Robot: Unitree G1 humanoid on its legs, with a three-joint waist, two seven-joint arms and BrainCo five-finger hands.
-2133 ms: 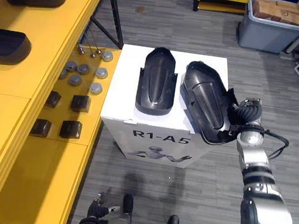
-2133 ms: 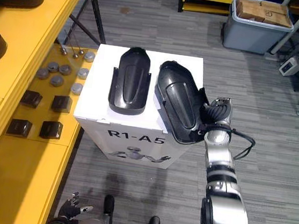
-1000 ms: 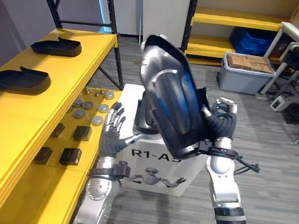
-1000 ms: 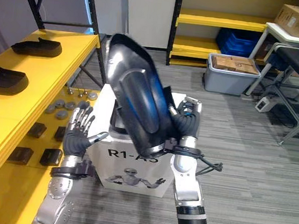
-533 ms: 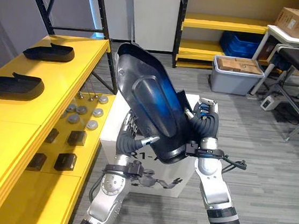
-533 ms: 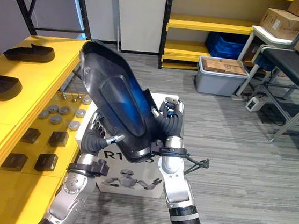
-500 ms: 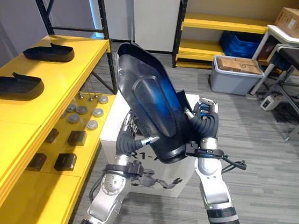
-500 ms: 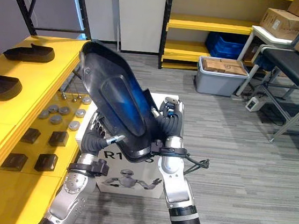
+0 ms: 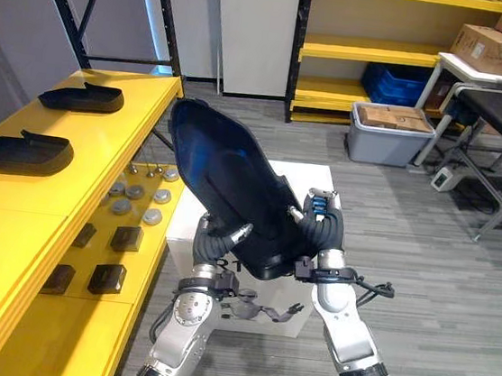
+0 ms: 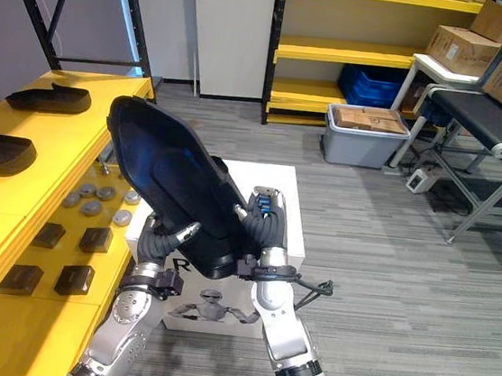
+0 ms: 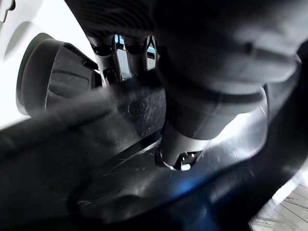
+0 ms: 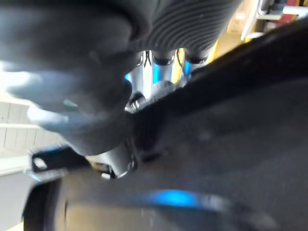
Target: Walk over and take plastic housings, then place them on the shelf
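Big black plastic housing (image 9: pixel 224 189) held up, tilted, in front of robot; white box (image 9: pixel 315 182) below it. L hand (image 9: pixel 211 241) & R hand (image 9: pixel 324 235) each grip its lower edge, thumb one side, fingers the other. Yellow shelf (image 9: pixel 72 163) at left w/ far housing (image 9: pixel 82 97) & near housing (image 9: pixel 19 151).

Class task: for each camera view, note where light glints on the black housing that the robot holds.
Left eye view: a blue sheen lies across the upper face of the housing. Right eye view: the blue sheen shows again, towards the raised end. Left wrist view: a faint blue glint on the dark housing. Right wrist view: a brighter blue streak across it.
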